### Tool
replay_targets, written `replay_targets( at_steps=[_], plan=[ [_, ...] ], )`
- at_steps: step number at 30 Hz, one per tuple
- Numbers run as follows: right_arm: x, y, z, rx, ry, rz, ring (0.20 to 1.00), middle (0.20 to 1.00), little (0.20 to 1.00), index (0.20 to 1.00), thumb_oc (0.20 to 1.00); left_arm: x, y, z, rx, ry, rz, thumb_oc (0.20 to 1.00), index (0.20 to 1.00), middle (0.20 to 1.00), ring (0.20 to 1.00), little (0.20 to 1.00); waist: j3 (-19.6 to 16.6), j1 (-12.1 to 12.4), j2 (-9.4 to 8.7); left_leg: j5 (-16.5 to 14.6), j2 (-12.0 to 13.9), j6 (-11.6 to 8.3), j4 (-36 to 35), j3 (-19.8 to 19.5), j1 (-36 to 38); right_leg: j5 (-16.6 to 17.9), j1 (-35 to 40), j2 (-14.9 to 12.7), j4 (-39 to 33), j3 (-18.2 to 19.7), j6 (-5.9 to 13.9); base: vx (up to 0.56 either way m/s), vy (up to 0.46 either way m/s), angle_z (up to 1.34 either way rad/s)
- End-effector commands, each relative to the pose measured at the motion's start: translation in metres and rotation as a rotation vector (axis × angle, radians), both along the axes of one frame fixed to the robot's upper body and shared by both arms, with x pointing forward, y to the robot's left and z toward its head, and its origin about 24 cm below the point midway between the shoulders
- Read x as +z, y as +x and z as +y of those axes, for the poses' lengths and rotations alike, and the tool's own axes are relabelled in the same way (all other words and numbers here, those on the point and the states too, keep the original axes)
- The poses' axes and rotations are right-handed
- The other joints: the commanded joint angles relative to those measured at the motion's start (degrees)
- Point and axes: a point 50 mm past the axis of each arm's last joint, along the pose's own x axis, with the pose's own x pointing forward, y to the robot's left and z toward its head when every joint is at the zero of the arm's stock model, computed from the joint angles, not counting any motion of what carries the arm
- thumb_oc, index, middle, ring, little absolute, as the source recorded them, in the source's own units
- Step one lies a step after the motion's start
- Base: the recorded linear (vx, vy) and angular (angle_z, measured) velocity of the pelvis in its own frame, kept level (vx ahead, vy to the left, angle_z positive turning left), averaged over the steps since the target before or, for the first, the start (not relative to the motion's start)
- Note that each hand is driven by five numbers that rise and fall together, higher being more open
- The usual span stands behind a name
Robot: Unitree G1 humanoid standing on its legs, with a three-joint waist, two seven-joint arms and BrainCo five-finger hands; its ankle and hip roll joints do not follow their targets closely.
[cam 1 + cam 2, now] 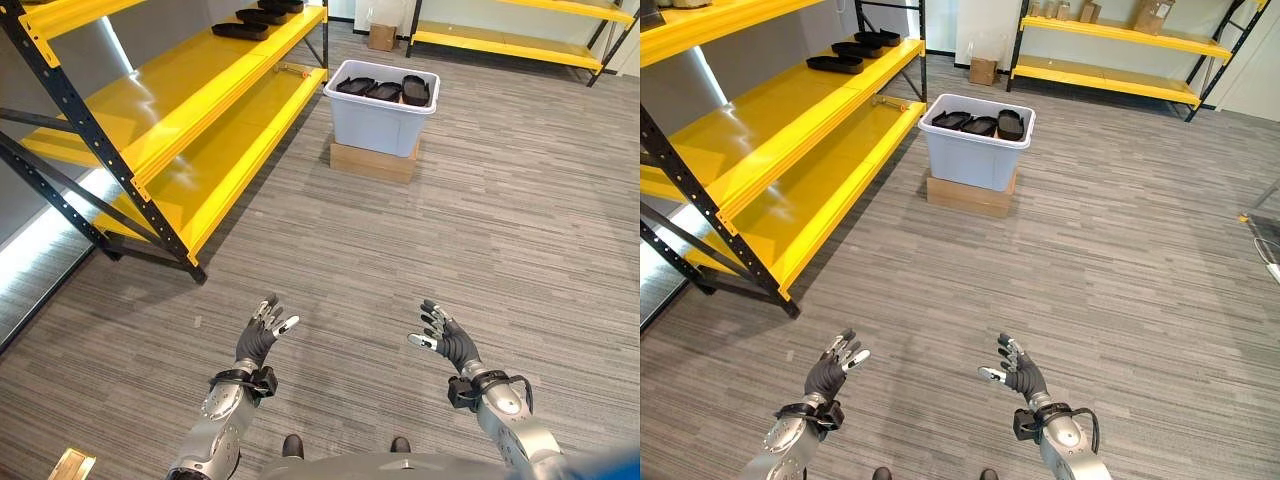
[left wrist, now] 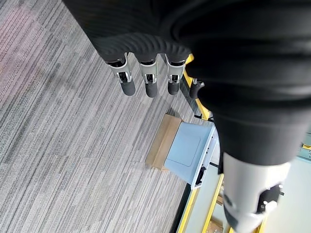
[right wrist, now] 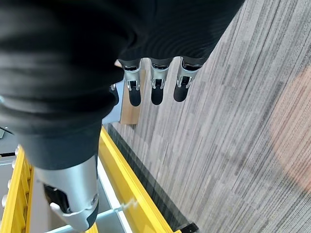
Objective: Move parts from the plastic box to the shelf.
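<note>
A pale grey plastic box stands on a flat cardboard carton on the floor ahead, with several black parts lying in it. More black parts lie on the yellow shelf at the far left. My left hand and right hand hover high over the carpet, well short of the box, both open and holding nothing. The box also appears past my left fingers in the left wrist view.
The yellow rack with black uprights runs along the left side, with three shelf levels. A second yellow rack lines the far wall, a small carton beside it. Grey carpet stretches between me and the box.
</note>
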Motion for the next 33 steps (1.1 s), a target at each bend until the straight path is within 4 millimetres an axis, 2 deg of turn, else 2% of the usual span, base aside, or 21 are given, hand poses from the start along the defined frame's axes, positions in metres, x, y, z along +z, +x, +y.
replay_targets(
  at_steps=[1,33],
  plan=[
    [0.0122,0.0112,-0.0003,0.001,0.032,-0.078,1.000,1.000,1.000,1.000,1.000,0.0176,0.0213,-0.0013,-0.011,0.008,-0.119,1.000,1.000,1.000,1.000,1.000,-1.5,0.7,3.09,-2.8,3.3,-1.24,0.7,-0.4,1.7,-3.5,0.9,-2.3,0.7,-2.9,2.47,0.00,0.000,0.00],
    [0.0137,0.0122,-0.0009,-0.014,0.051,-0.073,1.000,1.000,1.000,1.000,1.000,0.0210,0.0235,-0.0050,-0.039,0.028,-0.129,1.000,1.000,1.000,1.000,1.000,-1.7,0.5,3.28,-2.6,3.0,-1.06,0.7,-0.7,2.0,-3.6,1.3,-2.2,0.6,-2.6,2.16,0.00,0.000,0.00]
  ],
)
